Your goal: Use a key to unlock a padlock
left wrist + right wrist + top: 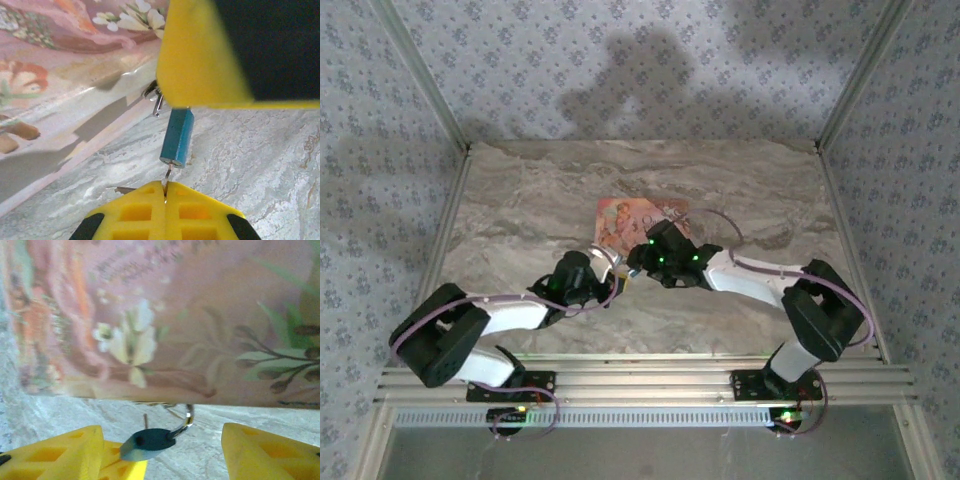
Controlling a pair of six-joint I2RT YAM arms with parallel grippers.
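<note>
Flowered wallpaper [620, 70] closes in the marbled worktop [520, 200], and I see a flat pink box [642, 218] lying toward its back middle. From its base at the near left, my left arm [510, 318] folds low and reaches right and inward, so the left hand [165, 186] ends just before the box's near edge. Its yellow fingertips are pressed together on the thin metal key [169, 174], whose blade runs into the bottom of the little dark-blue padlock [176, 137]. The padlock sticks out sideways from the key, and its silver shackle [185, 422] points toward the box. My right arm [770, 285] comes in from the near right, elbow raised, wrist turned left. On the right hand [160, 432], the fingers [270, 450] are spread wide on either side of the padlock, gripping nothing.
</note>
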